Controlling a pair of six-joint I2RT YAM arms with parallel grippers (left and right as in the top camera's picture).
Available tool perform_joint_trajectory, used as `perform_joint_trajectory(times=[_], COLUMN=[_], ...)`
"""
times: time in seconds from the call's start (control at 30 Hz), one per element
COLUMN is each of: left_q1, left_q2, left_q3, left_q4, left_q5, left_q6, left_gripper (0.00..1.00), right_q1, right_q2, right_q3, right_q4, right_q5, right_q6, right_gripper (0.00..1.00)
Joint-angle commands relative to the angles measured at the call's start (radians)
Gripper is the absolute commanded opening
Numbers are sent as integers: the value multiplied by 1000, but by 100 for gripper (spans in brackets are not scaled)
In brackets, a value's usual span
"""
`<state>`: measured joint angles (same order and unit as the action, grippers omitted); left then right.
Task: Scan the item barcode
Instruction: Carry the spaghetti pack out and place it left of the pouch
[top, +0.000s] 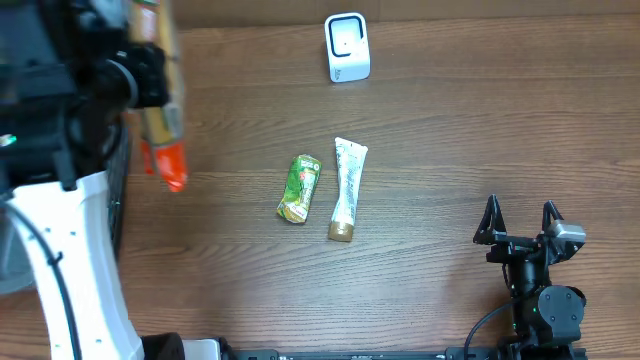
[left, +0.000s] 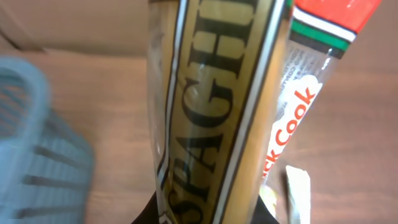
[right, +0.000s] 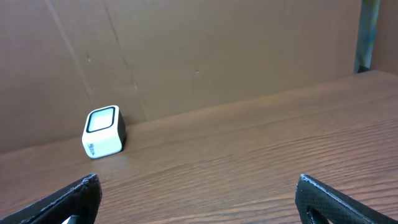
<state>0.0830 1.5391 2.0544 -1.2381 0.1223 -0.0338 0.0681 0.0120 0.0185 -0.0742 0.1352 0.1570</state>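
Left gripper (top: 143, 80) is clamped on the spaghetti pack (top: 160, 110), held up at the table's far left with the pack's red end toward the near side. The scanner (top: 347, 47) sits well apart, at the far edge. Right gripper (top: 520, 222) is spread wide and empty, near right. A green packet (top: 299, 188) and a tube (top: 347, 190) lie mid-table, just beside each other.
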Motion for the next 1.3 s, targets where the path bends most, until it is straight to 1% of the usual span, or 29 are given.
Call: perform_joint_trajectory(times=[0.0,0.1,0.27,0.37,0.47,0.5,0.6,0.63,0.67,0.7,0.77,0.87,1.0,1.13,1.27], left_q1=[-72,-123,-172,-188,-190,-190,-190,-190,-190,-190,-191,-191,-188,-188,-186], left_q2=[-15,-7,24,75,134,183,255,270,282,289,288,274,241,190,142], left_q3=[-141,-316,-596,-729,-794,-820,-828,-828,-828,-828,-827,-815,-763,-660,-491], left_q4=[30,110,309,434,510,550,583,586,591,597,602,592,527,436,319], left_q5=[-2,-2,2,1,2,3,53,80,107,133,151,168,167,166,139], left_q6=[-53,-88,-180,-187,-183,-185,-184,-183,-183,-183,-184,-183,-173,-144,-108], left_gripper=[4,4,4,4,4,4,4,7,10,17,26,35,40,43,54], right_q1=[9,9,9,9,9,9,9,9,9,9,9,9,9,9,9], right_q2=[-9,-9,-9,-9,-9,-9,-9,-9,-9,-9,-9,-9,-9,-9,-9], right_q3=[-11,-11,-11,-11,-11,-11,-11,-11,-11,-11,-11,-11,-11,-11,-11], right_q4=[5,5,5,5,5,5,5,5,5,5,5,5,5,5,5], right_q5=[3,3,3,3,3,3,3,3,3,3,3,3,3,3,3], right_q6=[-2,-2,-2,-2,-2,-2,-2,-2,-2,-2,-2,-2,-2,-2,-2], right_gripper=[100,100,100,100,100,100,100,100,100,100,100,100,100,100,100])
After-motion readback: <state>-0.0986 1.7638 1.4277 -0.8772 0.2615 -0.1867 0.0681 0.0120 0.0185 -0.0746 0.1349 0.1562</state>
